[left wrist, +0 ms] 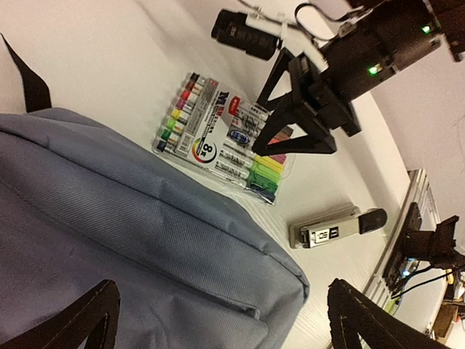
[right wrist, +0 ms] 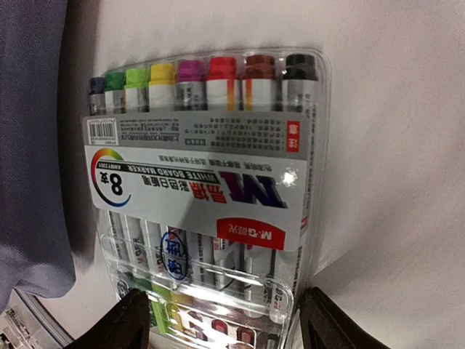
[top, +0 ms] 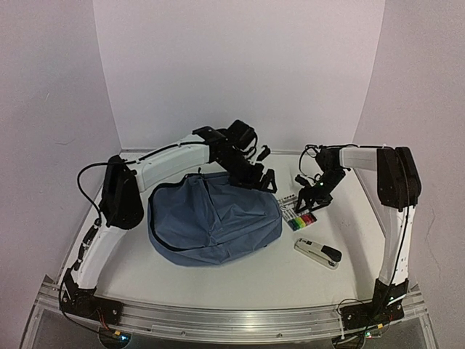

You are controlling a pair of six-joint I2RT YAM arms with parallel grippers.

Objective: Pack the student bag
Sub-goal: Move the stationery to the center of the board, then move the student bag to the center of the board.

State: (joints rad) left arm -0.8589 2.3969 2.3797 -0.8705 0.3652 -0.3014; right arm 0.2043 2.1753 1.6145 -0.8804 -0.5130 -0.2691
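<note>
Presently, right gripper [top: 314, 199]: fingers spread, straddling the whiteboard-marker pack [right wrist: 211, 189]
Left gripper [top: 267, 167]: spread wide over student bag [top: 211, 218]
Student bag: middle of table [top: 240, 285]

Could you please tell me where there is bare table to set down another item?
Bare table runs along the near edge in front of the bag, reaching right to the stapler. A smaller patch lies right of the markers. It is crowded between the bag and the markers, with the right gripper over the markers.
</note>
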